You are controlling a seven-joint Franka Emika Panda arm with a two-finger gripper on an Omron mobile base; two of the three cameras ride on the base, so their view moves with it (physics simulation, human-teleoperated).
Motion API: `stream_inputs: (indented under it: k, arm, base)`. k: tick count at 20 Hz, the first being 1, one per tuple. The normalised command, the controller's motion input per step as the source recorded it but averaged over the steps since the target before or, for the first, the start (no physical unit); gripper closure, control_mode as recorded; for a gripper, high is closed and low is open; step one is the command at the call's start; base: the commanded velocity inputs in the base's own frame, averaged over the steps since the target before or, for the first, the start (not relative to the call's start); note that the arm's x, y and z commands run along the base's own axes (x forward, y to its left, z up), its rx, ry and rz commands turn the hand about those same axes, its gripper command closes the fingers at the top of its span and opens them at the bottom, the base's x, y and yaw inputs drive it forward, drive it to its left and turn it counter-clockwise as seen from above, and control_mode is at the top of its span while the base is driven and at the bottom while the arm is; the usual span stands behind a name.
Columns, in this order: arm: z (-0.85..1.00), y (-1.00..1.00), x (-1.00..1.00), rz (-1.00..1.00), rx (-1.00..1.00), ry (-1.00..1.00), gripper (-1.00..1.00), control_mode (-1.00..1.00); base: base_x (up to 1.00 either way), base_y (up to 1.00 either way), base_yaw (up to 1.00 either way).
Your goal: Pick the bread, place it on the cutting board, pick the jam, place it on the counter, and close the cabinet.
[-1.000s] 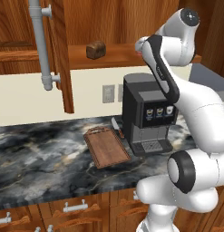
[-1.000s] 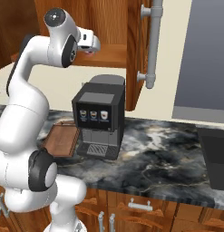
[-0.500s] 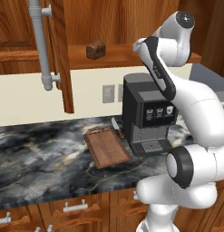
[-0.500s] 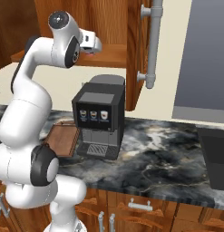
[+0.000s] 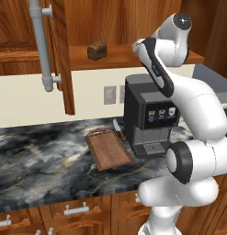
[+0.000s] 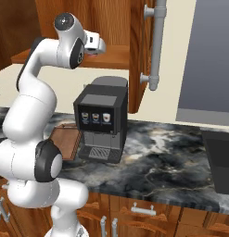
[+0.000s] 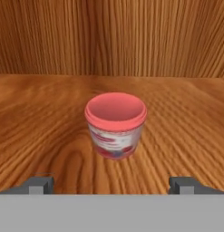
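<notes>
The jam stands upright on the wooden shelf inside the open cabinet, centred ahead of the gripper, whose jaws are spread wide and hold nothing. The bread sits on the same shelf, and the cutting board lies bare on the counter beside the coffee machine.

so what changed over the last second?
The arm's upper joints swung slightly toward the shelf, bringing the open gripper up to the jam; nothing gripped. Bread on the shelf, cutting board and coffee machine are unchanged.
</notes>
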Motion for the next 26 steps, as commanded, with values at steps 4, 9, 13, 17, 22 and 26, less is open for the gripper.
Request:
stream_inputs:
  k: [4, 9, 13, 17, 22, 26]
  arm:
    - [0.0, 0.0, 0.26, 0.0, 0.0, 0.0, -1.0, -1.0]
    - [0.0, 0.0, 0.23, 0.0, 0.0, 0.0, -1.0, -1.0]
    - [0.0, 0.0, 0.24, 0.0, 0.0, 0.0, -1.0, -1.0]
    - [0.0, 0.0, 0.16, 0.0, 0.0, 0.0, -1.0, -1.0]
    - [0.0, 0.0, 0.12, 0.0, 0.0, 0.0, -1.0, -1.0]
    - [-0.03, 0.0, 0.07, 0.0, 0.0, 0.0, -1.0, -1.0]
  base:
    - [0.0, 0.0, 0.0]
    - [0.0, 0.0, 0.0]
    - [0.0, 0.0, 0.0]
    - [0.0, 0.0, 0.0]
    - [0.0, 0.0, 0.0]
    - [0.0, 0.0, 0.0]
